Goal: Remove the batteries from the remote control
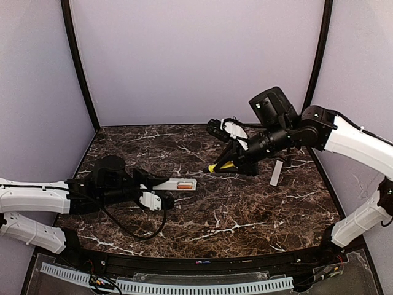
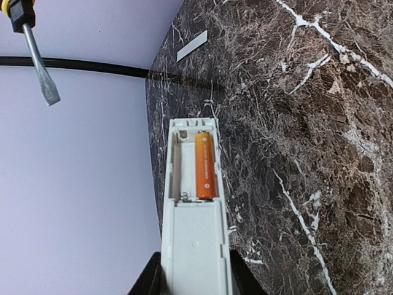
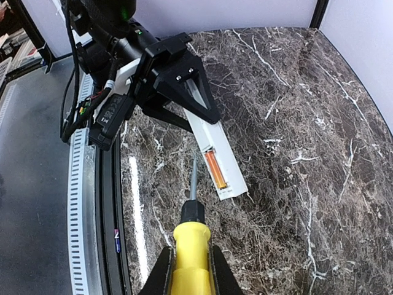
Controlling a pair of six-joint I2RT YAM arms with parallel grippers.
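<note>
**A:** Where's the remote control (image 2: 195, 246)?

**B:** The left fingers (image 2: 148, 281) are clamped on its closed end, holding it over the table (image 1: 245, 215) with the recess up. One orange battery (image 2: 205, 166) sits in it, and the slot alongside looks empty.

**A:** How will it handle?

**B:** Light, hard, slick and likely to roll, I'd judge, so lever under one end. The right fingers (image 3: 163, 270) grip the screwdriver (image 3: 190, 258) by its yellow handle, tip still some way above the recess. The cover strip (image 1: 276, 173) lies farther back
</note>
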